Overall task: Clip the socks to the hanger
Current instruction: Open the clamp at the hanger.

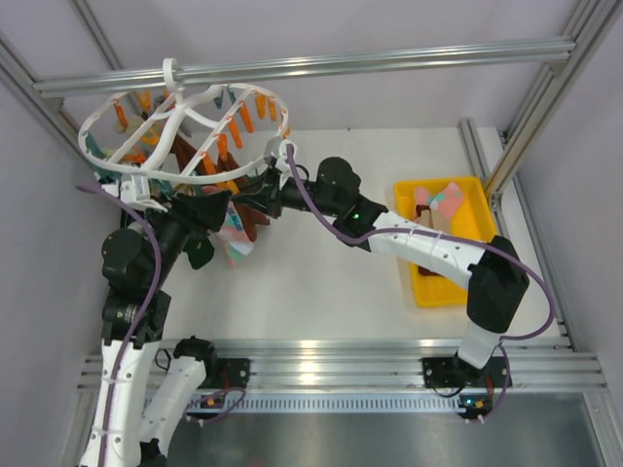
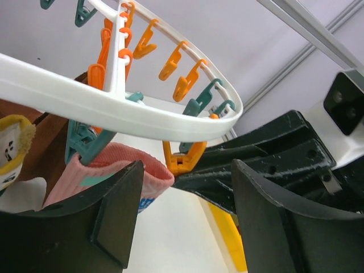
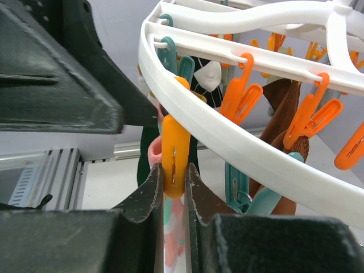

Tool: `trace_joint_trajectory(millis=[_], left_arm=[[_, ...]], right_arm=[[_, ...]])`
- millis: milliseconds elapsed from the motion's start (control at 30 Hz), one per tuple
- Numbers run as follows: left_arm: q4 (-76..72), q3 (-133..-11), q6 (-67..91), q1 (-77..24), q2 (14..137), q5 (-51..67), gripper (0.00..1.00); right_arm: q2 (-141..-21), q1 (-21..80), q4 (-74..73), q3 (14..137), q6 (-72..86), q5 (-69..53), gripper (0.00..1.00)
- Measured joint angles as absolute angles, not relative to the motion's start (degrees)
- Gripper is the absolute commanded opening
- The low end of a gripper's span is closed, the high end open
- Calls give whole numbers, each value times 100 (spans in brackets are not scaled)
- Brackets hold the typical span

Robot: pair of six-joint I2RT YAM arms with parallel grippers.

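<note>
Two black robot arms reach up to the hanger, a big white ring that hangs by its hook from the silver rail at the back left, above the tabletop. Lots of orange and teal clips dangle from the ring. The right tool is closed tight on one orange clip at the near edge of the ring. It has one finger on each side of the clip and squeezes it. The left tool sits just beside it, right under the ring. Its two fingers are spread wide apart, and nothing is pinched between them. A pink sock with mint patches hangs down next to the squeezed clip. A teal clip looks to be biting its top edge. The soft top of that sock is close to one of the left tool's fingers, but I cannot tell if they touch. Some brown socks hang from clips on the ring, close to the tools. Over on the right of the tabletop sits a yellow tray, well apart from the hanger. The right arm stretches across it. A few more socks lie in the tray, and one of them is a pink and mint sock near the far end.
</note>
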State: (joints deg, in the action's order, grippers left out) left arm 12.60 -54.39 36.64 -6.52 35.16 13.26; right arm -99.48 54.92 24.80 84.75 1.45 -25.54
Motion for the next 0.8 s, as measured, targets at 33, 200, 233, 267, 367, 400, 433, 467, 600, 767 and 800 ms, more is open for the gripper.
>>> trace_joint_trajectory(millis=[33,200,233,267,367,400,433,467,600,767,800], left_arm=[[1321,-5446,3642,-652,3468,1341,68],[1439,-5524,3632,-652,3232,1594,68],[1358,-5529,3662,-652,3238,1730,67],[1317,-5527,3719,-652,3249,1837,67],[1031,-5439,3883,-652,3282,2209,66],[899,-5380,3920,-652,3306,2318,66],[746,-5306,3946,-652,3326,2394,66],[626,-5229,3959,-652,3356,2453,66],[161,-4901,3953,-652,3500,2436,66],[-248,-4713,3948,-652,3728,2228,66],[-303,-4711,3948,-652,3752,2178,66]], right_arm=[[-9946,5481,2462,8479,145,-2558,0],[-9915,5345,2252,8565,158,-2727,0],[-9896,5336,2220,8580,158,-2770,0],[-9872,5315,2161,8597,161,-2810,0],[-9832,5290,2091,8606,209,-2877,0],[-9832,5286,2069,8615,228,-2899,0],[-9832,5280,2040,8621,266,-2923,0],[-9832,5277,2023,8624,294,-2945,0],[-9832,5269,2008,8626,425,-3013,0],[-9832,5240,1973,8628,499,-3076,0],[-9832,5240,1970,8632,510,-3089,0]])
